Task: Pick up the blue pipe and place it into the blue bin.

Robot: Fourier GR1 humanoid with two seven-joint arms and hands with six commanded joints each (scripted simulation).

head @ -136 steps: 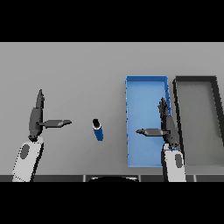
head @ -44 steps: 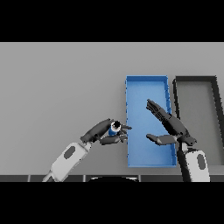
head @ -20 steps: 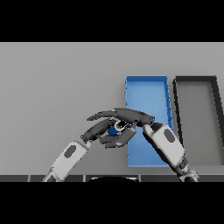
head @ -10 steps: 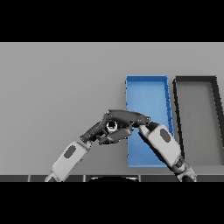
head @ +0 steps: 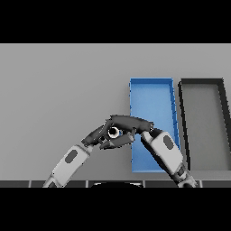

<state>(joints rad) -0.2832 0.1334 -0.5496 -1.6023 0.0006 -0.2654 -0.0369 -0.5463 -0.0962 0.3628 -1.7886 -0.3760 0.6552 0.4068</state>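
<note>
**Handing the pipe across beside the bin**

Gripping the blue pipe (head: 114,132) in the left hand (head: 100,136), fingers and thumb curled round it so that only a pale, round end and a sliver of blue are showing. Holding it just left of the blue bin (head: 151,88), close to the near stretch of its left wall, apparently lifted off the grey table (head: 58,81), though hard to judge from above. Reaching over the same spot with the right hand (head: 128,122), dark fingers laid long and fairly straight across the top of the left hand and the pipe; not clear whether touching or closing on anything. Looking like a transfer between hands, or a shared carry, with the grasp done and the placing not yet done. Calling next for a short sideways carry over the bin's left wall and a release inside. Standing just right of the blue bin, a dark bin (head: 200,83), not the target.
</note>
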